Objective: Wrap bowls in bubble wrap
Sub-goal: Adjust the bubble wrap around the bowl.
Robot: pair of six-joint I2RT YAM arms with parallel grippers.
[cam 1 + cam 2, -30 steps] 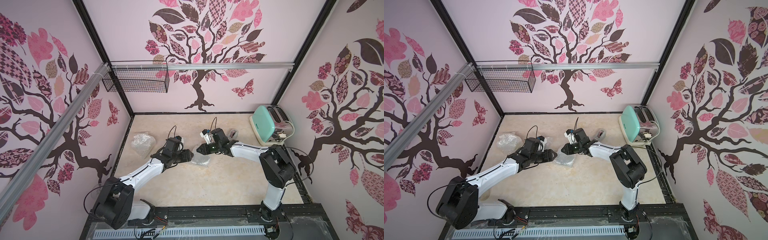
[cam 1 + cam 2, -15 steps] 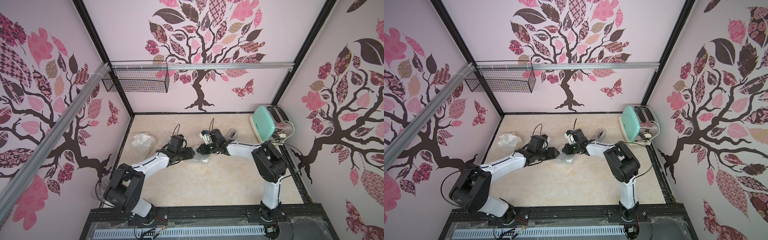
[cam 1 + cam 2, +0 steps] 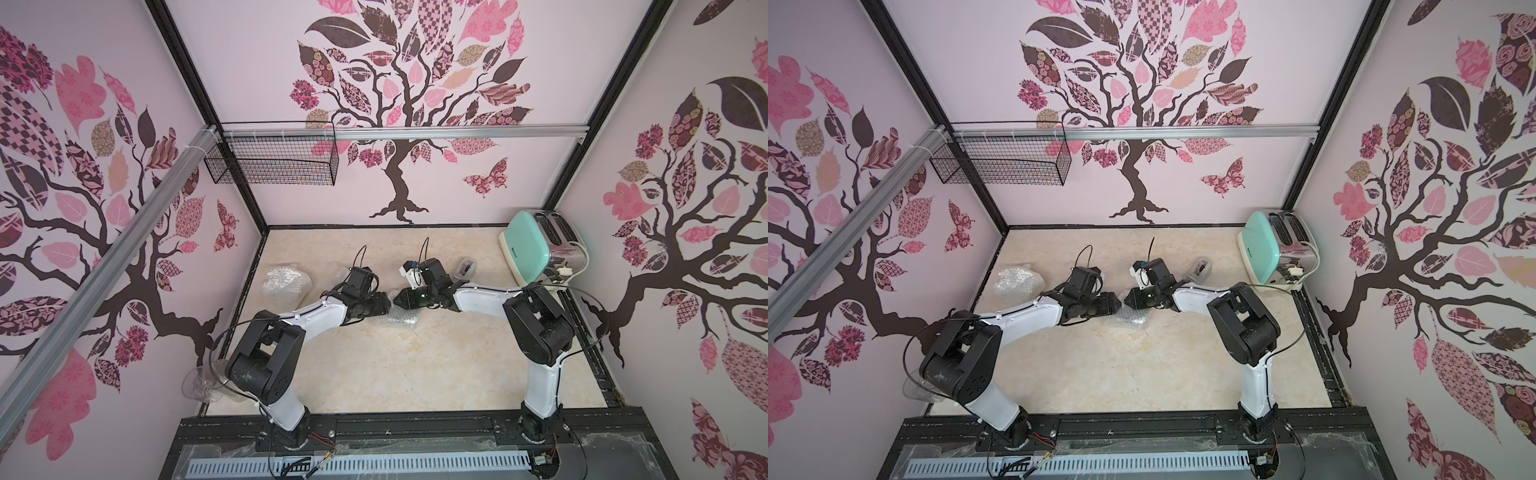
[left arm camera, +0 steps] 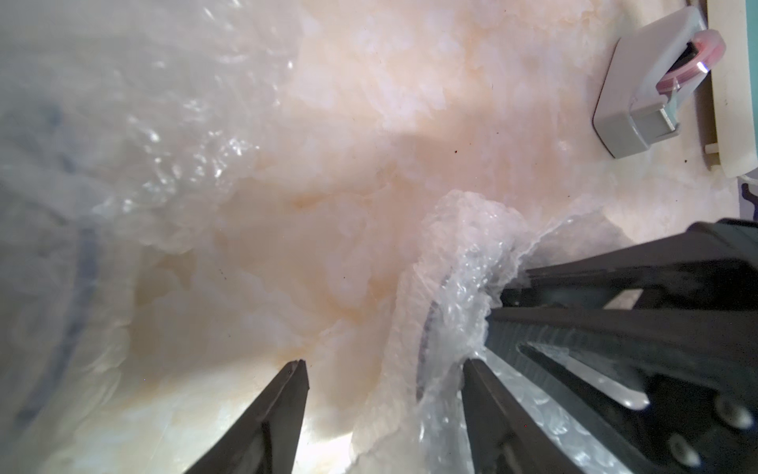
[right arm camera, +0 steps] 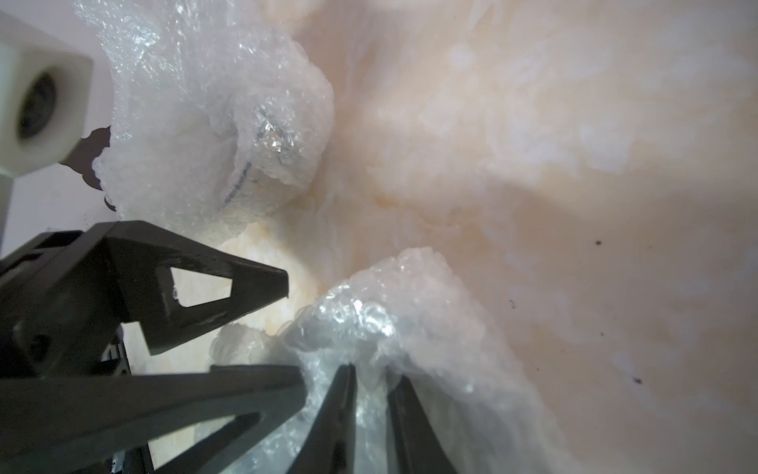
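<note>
In both top views a crumpled bubble wrap (image 3: pixel 401 320) (image 3: pixel 1131 320) lies mid-table under both grippers, which meet tip to tip. My right gripper (image 5: pixel 373 373) (image 3: pixel 397 299) is shut on a raised fold of this wrap. My left gripper (image 4: pixel 385 365) (image 3: pixel 384 305) stands open, the wrap (image 4: pixel 459 262) bunched against one finger. A bowl shows only as a dark rim line (image 4: pixel 424 328) through the plastic. A second bundle of bubble wrap (image 3: pixel 286 284) (image 5: pixel 229 135) sits just behind and left of my left gripper, with a blue bowl edge (image 5: pixel 242 176) showing through it.
A mint toaster (image 3: pixel 540 253) stands at the back right with a grey tape dispenser (image 3: pixel 466 268) (image 4: pixel 640 98) beside it. A clear glass (image 3: pixel 203 380) lies at the front left by the left arm's base. A wire basket (image 3: pixel 274 158) hangs on the back wall.
The left arm's elbow has swung inward and back while its gripper edged slightly toward the right one. The right gripper has kept its hold, and the wrap stays in place.
</note>
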